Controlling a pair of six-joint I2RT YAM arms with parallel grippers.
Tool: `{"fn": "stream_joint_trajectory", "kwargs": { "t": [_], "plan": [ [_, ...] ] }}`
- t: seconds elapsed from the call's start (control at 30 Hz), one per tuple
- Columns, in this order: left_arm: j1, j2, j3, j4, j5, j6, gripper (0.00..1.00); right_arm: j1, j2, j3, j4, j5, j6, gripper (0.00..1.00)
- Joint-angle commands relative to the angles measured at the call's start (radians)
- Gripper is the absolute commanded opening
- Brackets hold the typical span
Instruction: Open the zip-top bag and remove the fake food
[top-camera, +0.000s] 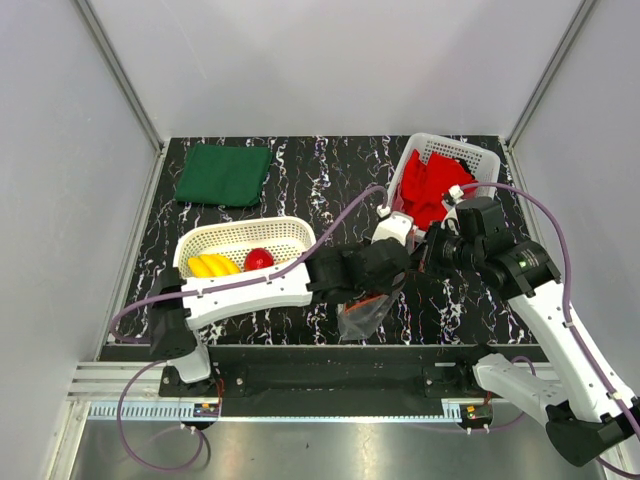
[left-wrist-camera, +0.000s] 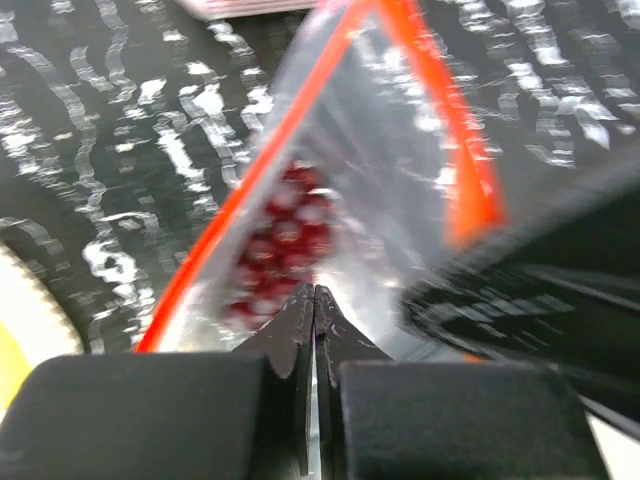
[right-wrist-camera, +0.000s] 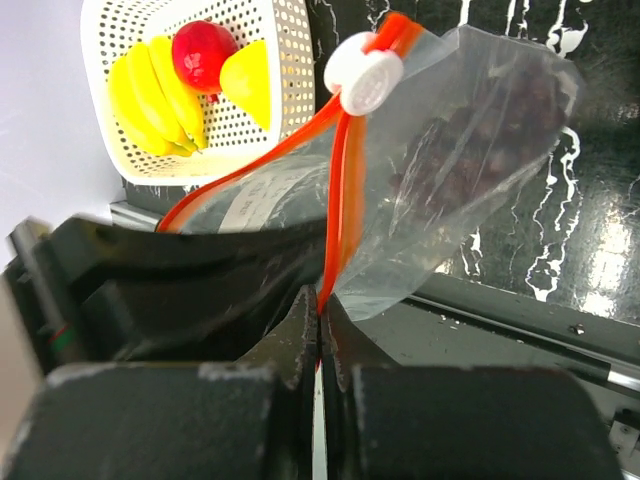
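No writing, number or brand can be read in any view. The zip-top bag (right-wrist-camera: 470, 130) carries a pale patch (right-wrist-camera: 262, 203) like a label, just below its orange strip (right-wrist-camera: 345, 190) in the right wrist view, but any print on it is too blurred to make out. The white slider (right-wrist-camera: 363, 78) on the strip shows only faint ridges, no legible mark.

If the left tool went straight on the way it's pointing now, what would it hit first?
The left tool is shut on the bag, so it would press into that plastic first, then likely the grapes inside. Depth is blurry here.
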Motion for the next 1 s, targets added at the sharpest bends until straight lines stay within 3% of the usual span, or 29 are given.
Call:
{"fn": "stream_joint_trajectory", "kwargs": {
  "t": [0.0,0.17,0.33,0.47,0.6,0.8,0.97],
  "plan": [
    [-0.002,0.037,0.077,-0.1,-0.166,0.025,0.0,0.006,-0.002,0.053,0.029,-0.034,0.003,0.0],
    [0.004,0.087,0.091,-0.065,0.001,0.046,0.07,0.006,-0.009,0.035,0.033,-0.033,-0.007,0.0],
    [0.024,0.075,-0.027,0.076,0.121,0.036,0.14,0.007,-0.04,-0.005,0.025,-0.002,-0.009,0.0],
    [0.036,0.061,-0.108,0.156,0.124,0.043,0.26,0.006,-0.06,-0.042,0.013,0.013,-0.014,0.0],
    [0.047,0.087,-0.148,0.202,0.118,0.042,0.32,0.007,-0.071,-0.074,0.016,0.016,-0.012,0.0],
    [0.052,0.139,-0.18,0.253,0.133,0.033,0.53,0.006,-0.092,-0.108,0.016,0.019,-0.014,0.0],
    [0.055,0.182,-0.202,0.284,0.152,0.023,0.6,0.006,-0.103,-0.132,0.011,0.024,-0.017,0.0]
  ]
}}
